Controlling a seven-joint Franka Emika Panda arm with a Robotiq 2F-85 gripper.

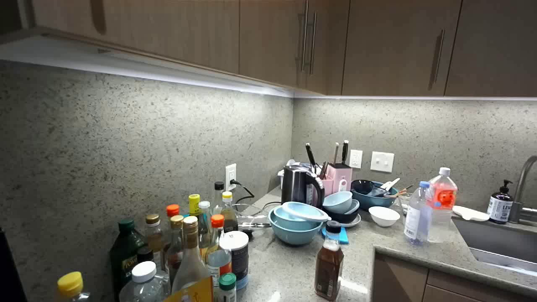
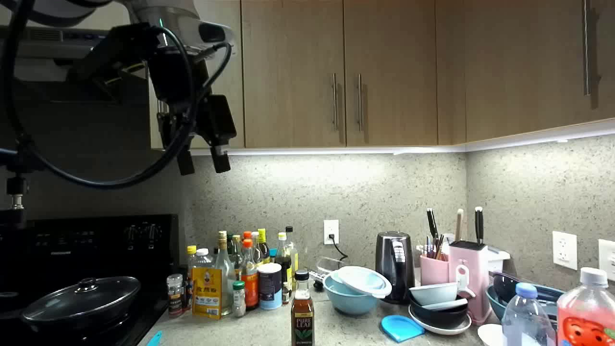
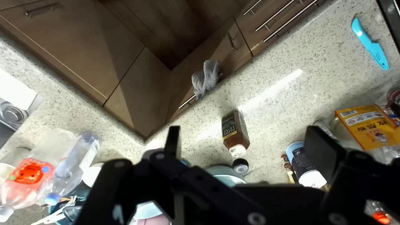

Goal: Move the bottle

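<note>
Two candidates, wrong-pick risk: Pure Leaf bottle [image 2: 302, 317] (likelier), upright near inner corner of worktop [image 3: 281, 118]; tiny brown bottle [image 2: 286, 292] beside canister [image 2: 270, 289]. Gripper [image 2: 204, 164] spread wide, empty, high; off-centre descent could knock the former off front edge.

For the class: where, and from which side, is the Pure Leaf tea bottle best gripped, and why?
Probably grip the tea bottle by its upper body, below the tapering shoulder, coming from above: it stands upright, touching nothing beside it, and its squarish, flat-sided shape should suit the open claw.
</note>
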